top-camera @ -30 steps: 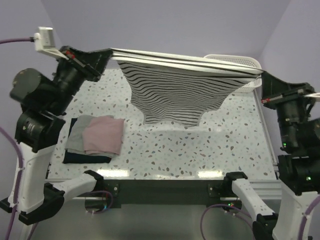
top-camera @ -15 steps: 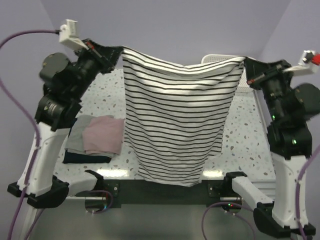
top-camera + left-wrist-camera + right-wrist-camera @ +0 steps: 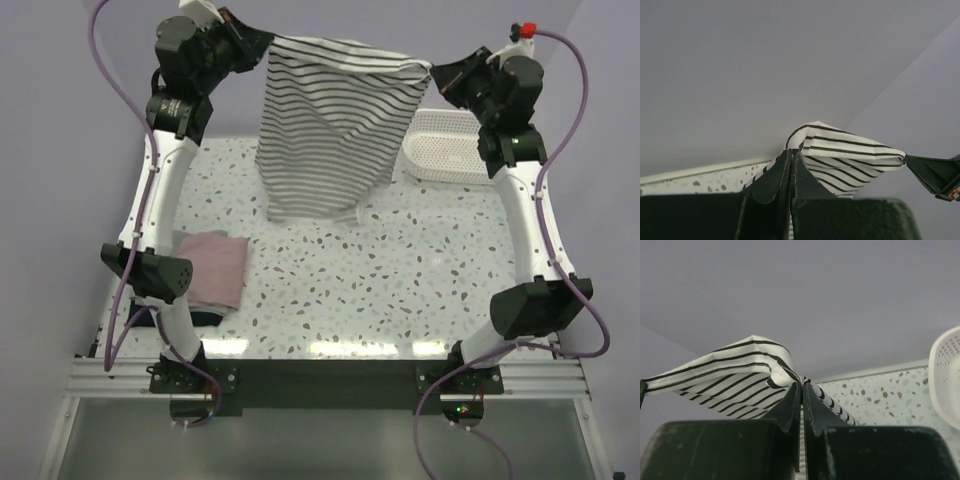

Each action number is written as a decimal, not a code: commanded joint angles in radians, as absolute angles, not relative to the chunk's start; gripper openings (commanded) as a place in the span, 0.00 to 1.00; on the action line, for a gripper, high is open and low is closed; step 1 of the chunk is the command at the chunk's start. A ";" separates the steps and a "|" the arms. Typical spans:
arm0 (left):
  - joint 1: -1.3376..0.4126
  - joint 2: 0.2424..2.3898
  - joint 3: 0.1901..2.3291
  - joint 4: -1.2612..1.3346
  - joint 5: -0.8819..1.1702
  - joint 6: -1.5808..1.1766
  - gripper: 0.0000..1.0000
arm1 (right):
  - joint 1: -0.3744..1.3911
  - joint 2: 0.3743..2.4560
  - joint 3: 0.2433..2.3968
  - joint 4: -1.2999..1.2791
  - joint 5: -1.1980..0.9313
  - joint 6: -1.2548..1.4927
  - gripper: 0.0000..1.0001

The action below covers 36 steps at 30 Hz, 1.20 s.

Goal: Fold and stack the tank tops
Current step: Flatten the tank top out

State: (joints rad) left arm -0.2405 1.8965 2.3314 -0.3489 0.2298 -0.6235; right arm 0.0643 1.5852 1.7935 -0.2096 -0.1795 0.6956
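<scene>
High over the table's (image 3: 400, 270) far side, the striped tank top (image 3: 325, 120) hangs between both arms. The left gripper (image 3: 262, 45) is pinched tight on one upper corner and the right gripper (image 3: 437, 78) clamped on the other, with the shoulder end hanging low. The smart play now: lower both corners evenly and taut, so it lands flat, clear of the folded pink top (image 3: 212, 268). The overhead view gives the whole drape and the basket (image 3: 445, 155); the wrist views show jaws biting cloth.
</scene>
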 commanded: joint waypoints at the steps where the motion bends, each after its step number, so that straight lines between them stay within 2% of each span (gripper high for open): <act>1: -0.221 1.795 2.384 -0.233 0.314 -0.604 0.00 | 0.061 1.554 1.948 -0.133 -0.213 0.697 0.00; 6: -0.215 1.591 1.972 -0.170 0.278 -0.572 0.00 | 0.061 1.473 1.751 -0.110 -0.224 0.698 0.00; 11: -0.215 1.413 1.610 -0.135 0.288 -0.594 0.00 | 0.061 1.321 1.323 -0.115 -0.212 0.692 0.00; 16: -0.216 1.243 1.081 -0.078 0.351 -0.681 0.00 | 0.060 1.132 0.882 -0.199 -0.151 0.678 0.00; 17: -0.218 1.229 0.937 -0.069 0.386 -0.698 0.00 | 0.058 1.115 0.836 -0.224 -0.140 0.669 0.00; 20: -0.225 1.178 0.693 -0.058 0.394 -0.704 0.00 | 0.057 1.059 0.657 -0.268 -0.114 0.660 0.00; 23: -0.233 1.151 0.530 -0.040 0.423 -0.713 0.00 | 0.057 1.037 0.529 -0.291 -0.107 0.664 0.00; 29: -0.330 1.088 0.419 -0.101 0.411 -0.747 0.03 | 0.052 1.003 0.454 -0.393 -0.058 0.657 0.00; 30: -0.347 1.083 0.417 -0.126 0.410 -0.747 0.04 | 0.049 0.980 0.456 -0.411 -0.039 0.654 0.01; 32: -0.390 1.066 0.420 -0.164 0.387 -0.747 0.11 | 0.048 0.953 0.468 -0.466 -0.018 0.653 0.12; 33: -0.396 1.059 0.419 -0.187 0.387 -0.744 0.14 | 0.048 0.918 0.471 -0.478 -0.021 0.657 0.24; 34: -0.400 1.042 0.419 -0.202 0.390 -0.744 0.26 | 0.046 0.902 0.494 -0.529 -0.009 0.670 0.32; 36: -0.400 1.016 0.423 -0.253 0.382 -0.735 0.32 | 0.046 0.861 0.518 -0.567 -0.003 0.673 0.42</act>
State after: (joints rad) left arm -0.3954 1.0573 0.4168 -0.1783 0.3801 -0.7303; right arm 0.0517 0.9173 0.4587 -0.4732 -0.0441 0.6712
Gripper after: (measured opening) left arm 0.295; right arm 0.373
